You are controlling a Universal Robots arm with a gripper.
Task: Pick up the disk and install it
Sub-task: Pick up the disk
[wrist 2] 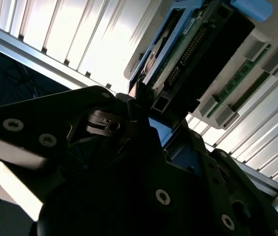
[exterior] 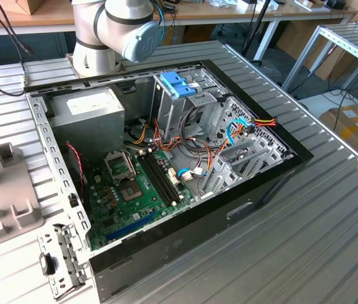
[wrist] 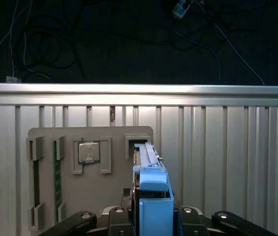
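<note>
Wrist pointed straight down, the gripper [wrist: 151,217] hangs over a grey tray [wrist: 80,201] that lies on the ribbed metal table [wrist: 237,162], close to the table's edge. In the exterior view the arm [exterior: 112,28] has its base on the table at 12 o'clock from the open computer case [exterior: 185,247]. A grey tray [exterior: 8,190] lies at 9 o'clock from that case.

The fingers [wrist: 121,219] are closed in on the disk [wrist: 146,157], one against each flat side, just under its blue plastic end piece [wrist: 154,196]. The disk stands on edge and upright. Its blue end is nearest the gripper and its far end sits at a slot of the tray. Whether that far end rests in the slot or is lifted out of it cannot be told. In the second wrist view the disk's circuit-board face and connector row show next to a dark finger.

On the tray, a processor [wrist: 88,151] sits in the holder just beside the disk's slot. Two memory sticks [wrist: 57,177] stand in slots beyond it.
</note>
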